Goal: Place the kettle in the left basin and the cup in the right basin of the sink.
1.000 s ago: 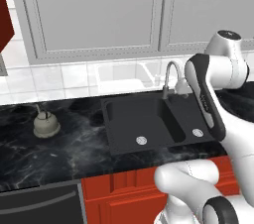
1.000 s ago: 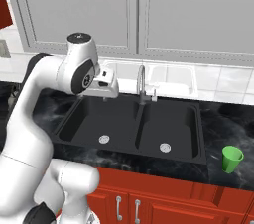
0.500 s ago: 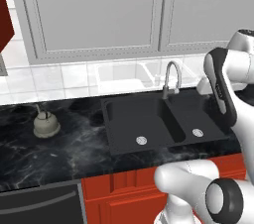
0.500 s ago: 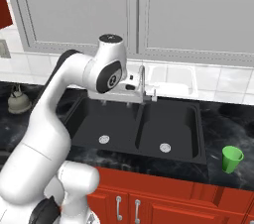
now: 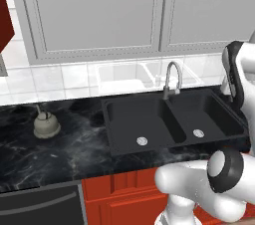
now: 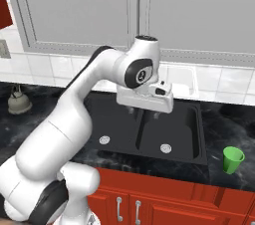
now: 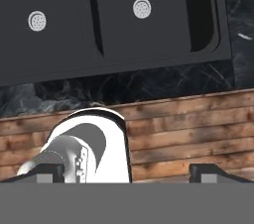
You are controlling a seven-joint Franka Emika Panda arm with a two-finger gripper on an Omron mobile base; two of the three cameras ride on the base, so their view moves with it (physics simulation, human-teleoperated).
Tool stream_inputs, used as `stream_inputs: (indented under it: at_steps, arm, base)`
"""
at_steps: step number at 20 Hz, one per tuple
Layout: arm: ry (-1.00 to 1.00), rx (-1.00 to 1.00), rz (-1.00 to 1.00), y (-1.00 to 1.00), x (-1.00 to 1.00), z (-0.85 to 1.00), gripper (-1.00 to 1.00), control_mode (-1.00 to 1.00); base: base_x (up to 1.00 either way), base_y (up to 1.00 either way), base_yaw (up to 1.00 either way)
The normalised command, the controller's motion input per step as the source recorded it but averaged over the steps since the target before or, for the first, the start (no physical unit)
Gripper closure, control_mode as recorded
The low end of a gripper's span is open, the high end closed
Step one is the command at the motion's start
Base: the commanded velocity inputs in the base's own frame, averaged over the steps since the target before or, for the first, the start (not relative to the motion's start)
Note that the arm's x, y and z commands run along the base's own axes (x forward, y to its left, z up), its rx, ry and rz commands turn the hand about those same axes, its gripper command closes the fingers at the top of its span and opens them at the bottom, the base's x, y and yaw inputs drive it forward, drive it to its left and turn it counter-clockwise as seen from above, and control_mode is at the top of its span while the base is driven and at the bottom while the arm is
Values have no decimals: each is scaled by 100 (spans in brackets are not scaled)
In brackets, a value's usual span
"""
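Kitchen bench [image 6: 234, 124] of black marbled stone under grey wall cabinets: cup [image 6: 232, 159], green, upright on the bench right of the sink [image 6: 199, 134] and just beside the right basin [image 6: 169, 132]; kettle [image 5: 46, 124], beige-grey, upright on the bench well left of the left basin [image 5: 137, 119]; neither yet in a basin. Gripper [image 7: 124, 171]: held high over the sink, fingers spread, empty. Judgement: whichever item is taken first, descend squarely over it, grip firmly, lift clear of the rim before crossing, lower gently.
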Motion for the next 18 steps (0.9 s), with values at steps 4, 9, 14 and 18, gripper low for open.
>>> stream_inputs:
  at_steps: [4,9,14,18]
  arm:
    - [19,0,-14,-90,-6,-15,-100,-100]
    - [11,0,-12,-62,-12,-7,-100,-100]
    - [-3,-2,-6,-42,-5,-12,-100,-100]
    - [-1,0,2,-44,20,-15,-100,-100]
  base:
    - [0,0,0]
    - [0,0,0]
    - [0,0,0]
    - [0,0,0]
